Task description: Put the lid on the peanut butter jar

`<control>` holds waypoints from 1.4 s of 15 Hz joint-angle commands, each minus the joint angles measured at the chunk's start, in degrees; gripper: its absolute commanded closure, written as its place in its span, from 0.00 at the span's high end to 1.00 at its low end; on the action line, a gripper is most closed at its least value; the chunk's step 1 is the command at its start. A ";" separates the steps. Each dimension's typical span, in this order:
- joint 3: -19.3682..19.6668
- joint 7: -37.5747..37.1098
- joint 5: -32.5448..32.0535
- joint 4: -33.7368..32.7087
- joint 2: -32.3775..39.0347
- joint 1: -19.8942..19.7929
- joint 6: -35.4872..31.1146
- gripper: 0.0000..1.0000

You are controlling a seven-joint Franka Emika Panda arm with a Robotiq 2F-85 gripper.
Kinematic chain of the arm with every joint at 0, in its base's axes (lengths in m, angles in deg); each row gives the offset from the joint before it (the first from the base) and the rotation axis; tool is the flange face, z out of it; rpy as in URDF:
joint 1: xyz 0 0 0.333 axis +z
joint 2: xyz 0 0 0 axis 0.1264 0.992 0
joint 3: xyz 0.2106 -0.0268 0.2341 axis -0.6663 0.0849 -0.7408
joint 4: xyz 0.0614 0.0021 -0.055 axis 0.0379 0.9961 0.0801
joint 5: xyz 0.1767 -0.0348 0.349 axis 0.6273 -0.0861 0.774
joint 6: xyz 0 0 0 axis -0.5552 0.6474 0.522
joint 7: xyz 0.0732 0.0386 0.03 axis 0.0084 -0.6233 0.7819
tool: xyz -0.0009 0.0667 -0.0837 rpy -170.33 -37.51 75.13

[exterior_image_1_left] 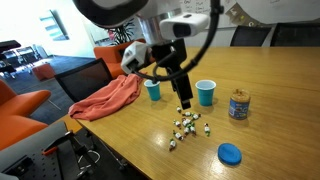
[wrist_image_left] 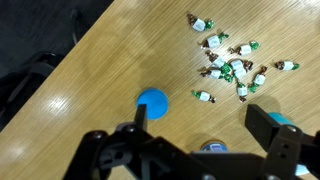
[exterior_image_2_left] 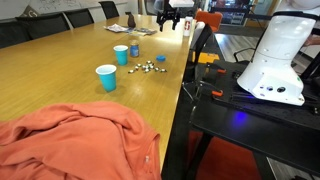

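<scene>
The bright blue lid [exterior_image_1_left: 230, 153] lies flat on the wooden table [exterior_image_1_left: 280, 80] near its front edge. In the wrist view the lid [wrist_image_left: 152, 102] is at the tip of my left finger. The peanut butter jar [exterior_image_1_left: 239, 105] stands upright and uncovered behind the lid. In the wrist view the jar [wrist_image_left: 212, 146] shows low between my fingers. My gripper [exterior_image_1_left: 183, 100] hangs above the table, over the scattered candies and left of the jar. Its fingers [wrist_image_left: 198, 112] are spread wide and hold nothing.
Two blue cups [exterior_image_1_left: 152, 90] [exterior_image_1_left: 205, 93] stand behind the gripper. Several small wrapped candies [exterior_image_1_left: 185, 127] [wrist_image_left: 230, 65] lie scattered between the cups and the lid. A salmon cloth [exterior_image_1_left: 105, 97] [exterior_image_2_left: 70, 140] lies at the table's end. Orange chairs [exterior_image_1_left: 25, 105] stand beside it.
</scene>
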 commanded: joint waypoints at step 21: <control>2.04 -4.86 11.79 -28.30 35.84 -2.44 -9.45 1.00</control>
